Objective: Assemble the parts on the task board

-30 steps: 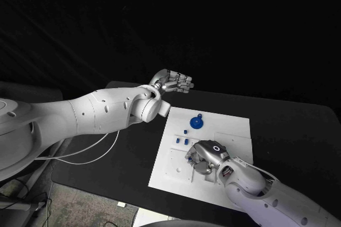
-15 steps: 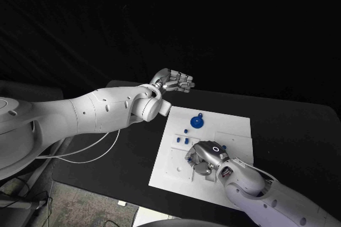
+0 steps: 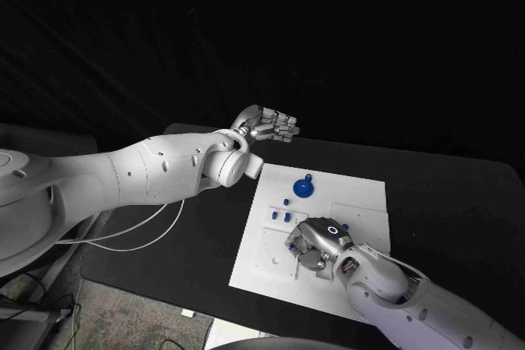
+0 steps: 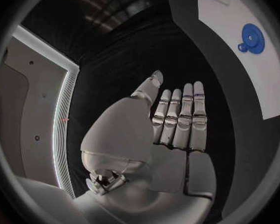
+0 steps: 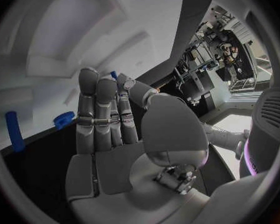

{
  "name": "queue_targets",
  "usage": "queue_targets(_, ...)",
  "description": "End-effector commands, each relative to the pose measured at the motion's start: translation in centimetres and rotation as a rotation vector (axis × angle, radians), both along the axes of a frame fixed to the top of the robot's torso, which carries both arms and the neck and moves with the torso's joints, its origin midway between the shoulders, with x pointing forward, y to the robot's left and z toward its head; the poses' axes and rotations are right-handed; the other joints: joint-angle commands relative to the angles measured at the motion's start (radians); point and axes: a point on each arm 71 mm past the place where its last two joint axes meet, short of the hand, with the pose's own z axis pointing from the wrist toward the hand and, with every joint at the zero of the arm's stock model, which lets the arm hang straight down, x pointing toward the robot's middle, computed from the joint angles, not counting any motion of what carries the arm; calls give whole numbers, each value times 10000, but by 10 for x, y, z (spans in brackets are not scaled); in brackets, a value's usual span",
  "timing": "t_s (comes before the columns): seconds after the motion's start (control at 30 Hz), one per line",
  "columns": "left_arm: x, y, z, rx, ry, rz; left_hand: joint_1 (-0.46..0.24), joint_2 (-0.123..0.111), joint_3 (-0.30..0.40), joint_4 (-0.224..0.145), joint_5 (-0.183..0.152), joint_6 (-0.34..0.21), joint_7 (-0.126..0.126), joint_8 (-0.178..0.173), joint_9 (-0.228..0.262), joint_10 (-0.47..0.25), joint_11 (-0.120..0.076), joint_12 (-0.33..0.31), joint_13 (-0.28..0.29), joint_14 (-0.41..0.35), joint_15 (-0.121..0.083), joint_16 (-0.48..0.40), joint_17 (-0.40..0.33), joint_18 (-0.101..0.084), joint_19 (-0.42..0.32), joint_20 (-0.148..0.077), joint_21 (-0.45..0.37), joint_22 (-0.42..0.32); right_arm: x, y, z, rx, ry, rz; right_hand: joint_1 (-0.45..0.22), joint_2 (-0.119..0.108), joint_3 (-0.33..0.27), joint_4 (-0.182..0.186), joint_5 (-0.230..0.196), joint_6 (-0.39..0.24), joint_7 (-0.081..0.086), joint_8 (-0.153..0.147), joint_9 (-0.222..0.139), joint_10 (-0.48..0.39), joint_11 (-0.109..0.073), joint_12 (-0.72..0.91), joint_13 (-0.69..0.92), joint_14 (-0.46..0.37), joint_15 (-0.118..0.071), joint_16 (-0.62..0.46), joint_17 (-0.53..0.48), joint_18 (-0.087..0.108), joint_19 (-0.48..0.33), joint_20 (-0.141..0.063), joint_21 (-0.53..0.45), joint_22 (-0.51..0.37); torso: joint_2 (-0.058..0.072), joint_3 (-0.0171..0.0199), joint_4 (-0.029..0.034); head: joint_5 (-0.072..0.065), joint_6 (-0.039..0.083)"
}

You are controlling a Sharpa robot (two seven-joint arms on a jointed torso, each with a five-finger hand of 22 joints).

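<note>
The task board (image 3: 361, 194) is lying in the middle of the black counter (image 3: 460, 206), slanting from the upper right toward the lower left of the head view. The right hand (image 3: 317, 242) is hanging low over the board's centre, and in the right wrist view its fingers (image 5: 96, 109) are curled in toward the thumb with the hand stopped part-open, so it is probably grasping something. The parts it is working among are sitting right at it: small blue pegs (image 3: 278, 214) just to its upper left, another blue piece (image 3: 344, 228) showing at its right edge, and in the wrist view an upright blue peg (image 5: 14, 130) and a round blue piece (image 5: 65, 119) beside the fingertips. The blue gear (image 3: 303, 187) is lying further up the board, above the right hand. The left hand (image 3: 270, 125) is hovering off the board's upper left corner, fingers extended and holding nothing, well apart from the pegs. The right hand is by far the nearer one, so I judge the pick is its job, with the pegs lying toward the frame's upper left of it
</note>
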Motion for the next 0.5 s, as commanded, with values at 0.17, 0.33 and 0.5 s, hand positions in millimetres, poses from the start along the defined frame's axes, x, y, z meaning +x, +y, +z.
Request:
queue_targets(0.17, 0, -2, 2, -3, -81, -168, 38, 69, 49, -21, 45, -57, 11, -5, 9, 19, 15, 46, 7, -70, 24, -48, -14, 102, -48, -15, 27, 10, -1, -1, -6, -631, 240, 84, -68, 55, 10, -5, 69, -50, 44, 47, -11, 159, -181, 57, 15, -39, 1, -4, -44, 231, 206, 8, -94, 37, 0, -4, 2, -6, -11)
queue_targets(0.33, 0, -3, 1, 1, -80, -167, 38, 69, 49, -21, 45, -57, 11, -5, 9, 19, 15, 46, 7, -70, 24, -48, -14, 102, -48, -15, 27, 10, -3, 0, -10, -877, 333, 146, -78, 53, -192, -4, 200, -227, 101, 51, -23, -69, -114, 51, 12, -67, 51, 29, -70, 256, 191, 63, -149, 78, 2, -5, -2, -9, -6)
queue_targets(0.5, 0, -3, 1, -1, -75, -180, 38, 69, 49, -21, 45, -57, 11, -5, 9, 19, 15, 46, 7, -70, 24, -48, -14, 102, -48, -15, 27, 10, -4, 1, -12, -1034, 364, 188, -46, 48, -190, -29, 243, -198, 92, 50, -22, -32, -121, 52, 12, -72, 45, 43, -79, 264, 198, 60, -157, 104, 0, -6, 4, 3, -15)
